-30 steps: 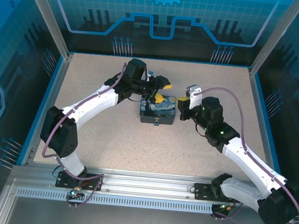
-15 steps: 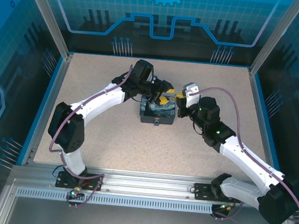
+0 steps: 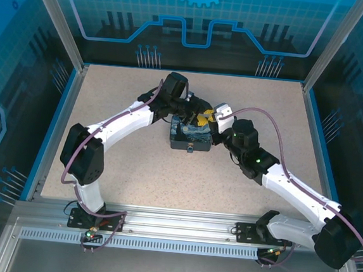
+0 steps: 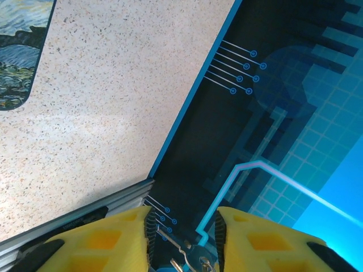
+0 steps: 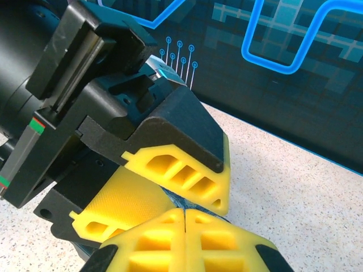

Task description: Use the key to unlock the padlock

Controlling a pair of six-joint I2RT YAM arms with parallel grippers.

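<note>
Where the two arms meet over the far middle of the table [image 3: 134, 164], the left gripper [image 3: 199, 116] and the right gripper [image 3: 213, 117] hang well above the dark-blue painted box [image 3: 191, 138], almost touching each other. In the left wrist view, the left gripper's yellow fingers [image 4: 108, 238] stand parted. A small silvery metal piece [image 4: 198, 259] with a thin rod sits low in the gap between them; it is too small to tell whether it is the padlock or the key. Neither pad is seen pressing on it. A corner of the box shows on the table at the upper left of that view. In the right wrist view, the right gripper's fingers [image 5: 227, 238] are clenched tip to tip, with nothing visible between them, right against the left gripper's black-and-yellow fingers [image 5: 181, 164].
</note>
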